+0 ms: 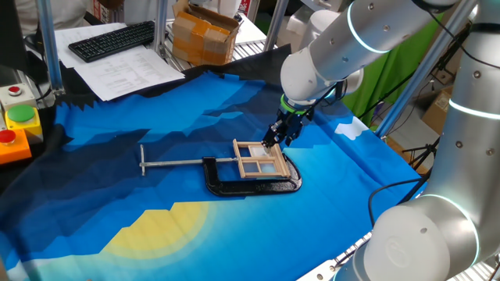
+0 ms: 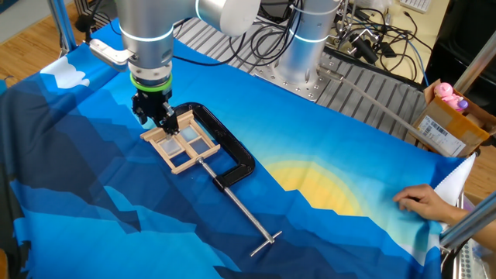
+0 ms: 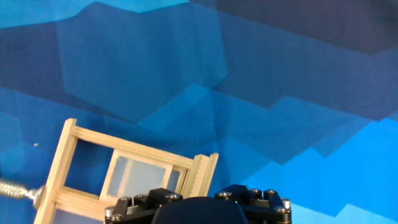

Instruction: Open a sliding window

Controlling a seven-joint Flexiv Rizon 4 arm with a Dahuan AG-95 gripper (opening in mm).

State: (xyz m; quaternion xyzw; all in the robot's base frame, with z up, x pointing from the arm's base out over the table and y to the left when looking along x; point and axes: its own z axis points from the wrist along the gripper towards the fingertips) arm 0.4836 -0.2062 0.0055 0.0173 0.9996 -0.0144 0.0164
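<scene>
one fixed view: small tan wooden-framed sliding window (image 1: 259,159) lies flat on the blue cloth (image 1: 117,156), held in the black c-clamp (image 1: 250,184). black two-finger gripper (image 1: 275,139) sits at its far corner, jaws look spread. other fixed view: fingers down at the frame edge, contact unclear. hand view: fingertips hidden. i'd catch the inner sash, push parallel to the rails.

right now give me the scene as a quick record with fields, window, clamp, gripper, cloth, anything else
window: small wooden-framed sliding window lying flat, held in the clamp
clamp: black C-clamp around the window, its long screw bar pointing away from the arm
gripper: gripper pointing down at one edge of the window; contact cannot be told
cloth: blue cloth with a yellow patch, covering the table
other: a person's hand resting on the cloth's edge
</scene>
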